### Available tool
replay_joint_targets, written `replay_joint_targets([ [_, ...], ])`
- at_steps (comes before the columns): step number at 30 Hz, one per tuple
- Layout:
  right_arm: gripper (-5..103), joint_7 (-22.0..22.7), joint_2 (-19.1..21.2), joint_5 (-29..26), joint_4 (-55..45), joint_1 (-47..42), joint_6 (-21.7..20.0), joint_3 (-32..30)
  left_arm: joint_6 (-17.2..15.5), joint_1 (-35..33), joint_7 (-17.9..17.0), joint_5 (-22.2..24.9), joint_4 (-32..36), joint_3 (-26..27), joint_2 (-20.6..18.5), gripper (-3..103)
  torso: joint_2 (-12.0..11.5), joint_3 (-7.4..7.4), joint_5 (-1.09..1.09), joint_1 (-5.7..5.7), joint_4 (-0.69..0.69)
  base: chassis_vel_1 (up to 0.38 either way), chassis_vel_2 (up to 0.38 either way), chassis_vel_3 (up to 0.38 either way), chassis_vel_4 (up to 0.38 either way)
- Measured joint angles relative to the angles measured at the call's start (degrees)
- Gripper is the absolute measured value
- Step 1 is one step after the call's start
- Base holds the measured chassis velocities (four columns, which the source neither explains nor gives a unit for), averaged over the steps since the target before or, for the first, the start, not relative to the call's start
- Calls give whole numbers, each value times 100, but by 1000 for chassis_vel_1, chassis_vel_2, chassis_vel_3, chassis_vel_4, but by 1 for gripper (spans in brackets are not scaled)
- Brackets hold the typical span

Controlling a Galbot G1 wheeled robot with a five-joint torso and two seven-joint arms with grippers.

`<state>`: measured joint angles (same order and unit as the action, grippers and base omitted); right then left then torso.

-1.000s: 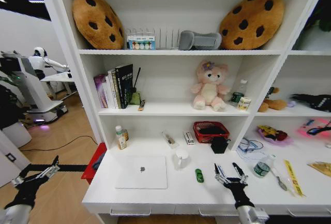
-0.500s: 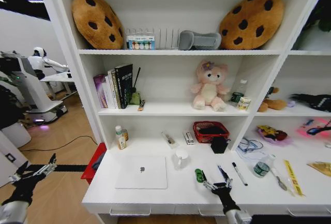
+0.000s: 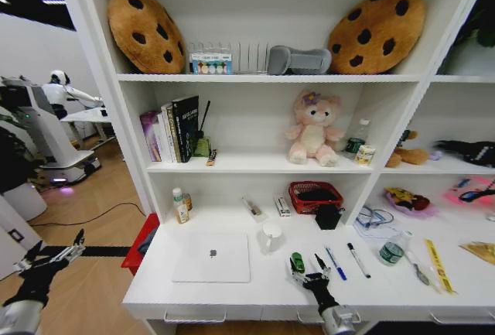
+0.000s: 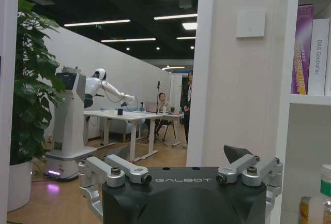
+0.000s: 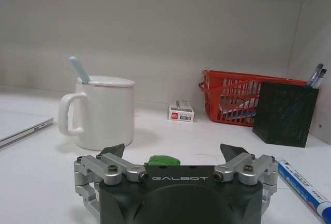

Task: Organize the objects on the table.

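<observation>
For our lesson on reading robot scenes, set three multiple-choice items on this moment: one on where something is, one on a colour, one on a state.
1. Where does the small green object lie on the table?
A. on the laptop
B. between the mug and the right gripper
C. inside the red basket

2. What colour is the basket at the back of the table?
A. red
B. blue
C. white

3. How do the right gripper's fingers stand?
A. shut on a pen
B. shut on the mug
C. open

Answers: 1 B, it sits right of the mug, just ahead of the gripper. 2 A, its mesh is red. 3 C, the fingers are spread and hold nothing.
</observation>
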<state>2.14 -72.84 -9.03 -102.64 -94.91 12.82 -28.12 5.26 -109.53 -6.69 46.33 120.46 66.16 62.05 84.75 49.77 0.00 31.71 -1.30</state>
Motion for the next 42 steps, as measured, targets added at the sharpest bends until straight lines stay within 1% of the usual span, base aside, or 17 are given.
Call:
replay_joint_targets([
  [8, 100, 39, 58, -2, 302, 222, -108, 167, -1, -3, 0, -3, 3, -2, -3, 100, 0, 0, 0, 0, 0, 0, 0, 0, 0],
  [9, 103, 65, 59, 2, 348, 260, -124, 204, -1, -3, 0, -3, 3, -2, -4, 100, 0, 0, 0, 0, 0, 0, 0, 0, 0],
  [11, 100, 81, 58, 9, 364, 279, -134, 218, -1, -3, 0, -3, 4, -3, -4, 100, 0, 0, -1, 0, 0, 0, 0, 0, 0],
  [13, 90, 119, 31, 21, 357, 301, -185, 259, -1, -4, 0, -3, 4, -3, -4, 100, 0, 0, -1, 0, 0, 0, 0, 0, 0],
  [14, 90, 119, 31, 21, 357, 301, -185, 259, -1, -4, 0, -3, 4, -3, -4, 100, 0, 0, -1, 0, 0, 0, 0, 0, 0],
  [15, 85, 119, 18, 33, 338, 289, -190, 268, -1, -4, 1, -3, 4, -3, -5, 100, 0, 0, -1, 0, 0, 0, 0, 0, 0],
  [16, 85, 119, 18, 33, 338, 289, -190, 268, -1, -4, 1, -3, 4, -3, -5, 100, 0, 0, -1, 0, 0, 0, 0, 0, 0],
  [19, 68, 119, 5, 69, 299, 219, -182, 278, -2, -4, 1, -3, 4, -3, -6, 100, 0, 0, -1, 0, 0, 0, 0, 0, 0],
  [21, 68, 120, 5, 73, 296, 208, -177, 277, -1, -4, 1, -3, 4, -3, -6, 100, 0, 0, -1, 0, 0, 0, 0, 0, 0],
  [22, 57, 121, 4, 82, 291, 188, -164, 274, -1, -4, 1, -3, 4, -3, -6, 100, 0, 0, -1, 0, 0, 0, 0, 0, 0],
  [23, 52, 128, 5, 87, 289, 177, -154, 268, -2, -4, 2, -3, 4, -3, -6, 100, 0, 0, -1, 0, 0, 0, 0, 0, 0],
  [25, 52, 135, 5, 90, 286, 172, -149, 264, -1, -4, 2, -3, 4, -3, -6, 100, 0, 0, -1, 0, 0, 0, 0, 0, 0],
  [26, 47, 142, 5, 91, 275, 163, -146, 261, -1, -4, 1, -3, 4, -3, -6, 100, 0, 0, 0, 0, 0, 0, 0, 0, 0],
  [27, 47, 142, 5, 91, 275, 163, -146, 261, -1, -4, 1, -3, 4, -3, -6, 100, 0, 0, 0, 0, 0, 0, 0, 0, 0],
  [29, 36, 144, 5, 91, 225, 132, -147, 248, -2, -5, 2, -3, 4, -3, -6, 100, 0, 0, 0, 0, 0, 0, 0, 0, 0],
  [38, 36, 161, -73, 221, -383, -282, -72, 44, -1, -5, 2, -3, 4, -3, -6, 100, 0, 0, 1, 0, 0, 0, 0, 0, 0],
  [42, 36, 179, -99, 262, -1314, -788, -32, -201, -1, -5, 2, -3, 5, -3, -6, 100, 0, 0, 0, 0, -2, 0, 0, 0, 0],
])
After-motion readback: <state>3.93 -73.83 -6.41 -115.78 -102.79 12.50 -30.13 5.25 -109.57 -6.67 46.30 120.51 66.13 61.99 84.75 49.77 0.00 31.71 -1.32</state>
